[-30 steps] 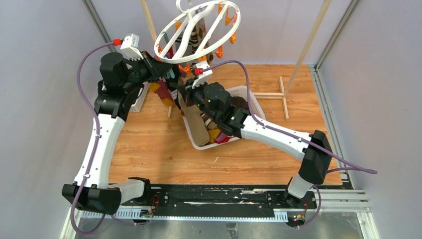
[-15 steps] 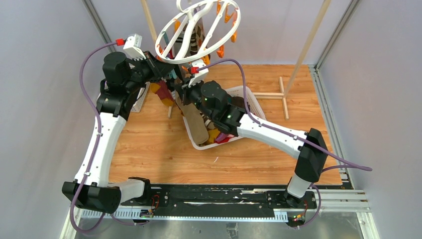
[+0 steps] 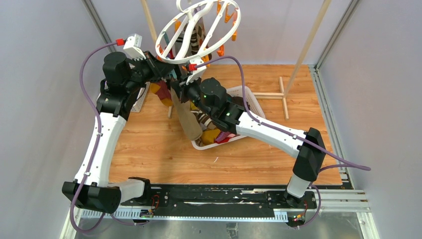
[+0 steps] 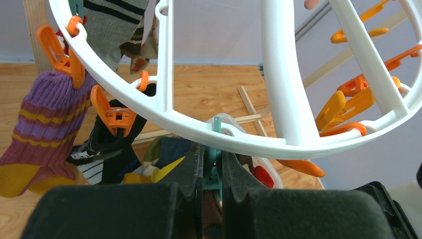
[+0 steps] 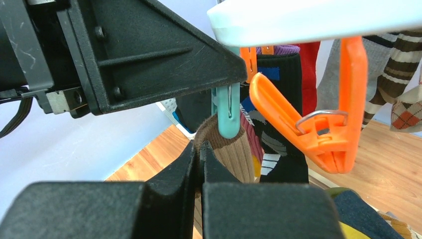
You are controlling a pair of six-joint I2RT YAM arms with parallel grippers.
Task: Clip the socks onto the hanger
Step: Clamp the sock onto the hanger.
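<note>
A: State of the left gripper (image 4: 211,152)?

B: Jaws pressed onto the teal clip (image 4: 214,164) hanging from the rim of the hanger (image 4: 124,87). The clip sits between both fingers (image 4: 191,172), just below the white ring.

A: And the right gripper (image 5: 201,154)?

B: Jaws pressed together, pinching the cuff of the brown sock (image 5: 231,152). The cuff is directly under the teal clip, and the clip's lower tip touches the fabric. Can't tell whether the clip actually bites it.

A: Where's the hanger relative to the arms?

B: At the far side of the desk (image 3: 149,144), hung above it and tilted, with both wrists tucked under its near-left rim. The grippers are almost touching each other there.

A: Rest of the brown sock?

B: In the top view it hangs down from the right gripper, with its toe end near the left corner of the white basket (image 3: 251,97). More socks lie in that basket under the right forearm.

A: Anything else on the ring?

B: A purple sock (image 4: 45,119) with yellow stripes hangs at an orange clip (image 4: 59,52) on the left of the left wrist view. A grey striped sock hangs beyond it. More orange clips dangle on the right part of the ring. The right wrist view shows dark, red and brown-striped socks hanging behind the teal clip.
</note>
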